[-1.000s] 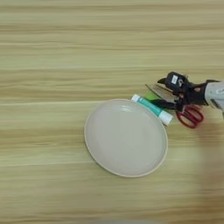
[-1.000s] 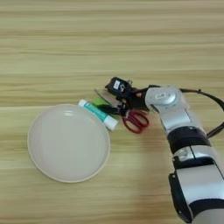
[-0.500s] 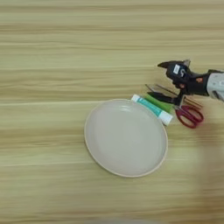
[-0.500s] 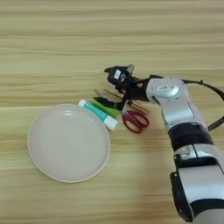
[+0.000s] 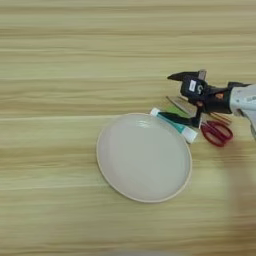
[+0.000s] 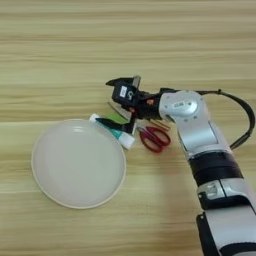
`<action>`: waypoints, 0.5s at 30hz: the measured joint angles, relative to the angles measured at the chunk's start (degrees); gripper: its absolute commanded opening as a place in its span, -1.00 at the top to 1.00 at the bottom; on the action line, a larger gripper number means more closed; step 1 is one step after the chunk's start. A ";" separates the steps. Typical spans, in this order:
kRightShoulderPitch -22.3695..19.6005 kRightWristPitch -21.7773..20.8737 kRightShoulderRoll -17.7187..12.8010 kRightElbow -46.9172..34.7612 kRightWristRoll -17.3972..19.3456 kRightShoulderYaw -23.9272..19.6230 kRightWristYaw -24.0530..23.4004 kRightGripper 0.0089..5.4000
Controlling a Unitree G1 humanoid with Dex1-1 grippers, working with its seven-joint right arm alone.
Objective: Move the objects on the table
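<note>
My right gripper [image 5: 175, 97] reaches in from the right with its two black fingers spread wide, so it is open. One fingertip [image 6: 113, 81] hangs over bare table. The other fingertip [image 6: 106, 121] lies over a green and white tube [image 5: 183, 130] at the plate's upper right rim. Scissors with red handles [image 5: 216, 133] lie just right of the tube. Their grey blades [image 5: 180, 105] point up-left into the gap between the fingers. Nothing is held.
A round cream plate [image 5: 144, 157] sits on the light wood table [image 5: 60, 60], directly left of and below the tube. The silver forearm [image 6: 200, 135] and a black cable [image 6: 245, 117] occupy the lower right.
The gripper has moved left over the scissors and tube, and its fingers have spread wider apart. Plate, tube and scissors stay where they were.
</note>
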 measured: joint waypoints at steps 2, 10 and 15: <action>0.64 0.26 0.46 -0.96 0.00 0.76 0.33 -0.98; 1.88 1.43 1.43 -3.17 0.17 2.43 1.43 -0.98; 3.10 2.50 2.46 -5.03 1.10 3.79 2.70 -0.98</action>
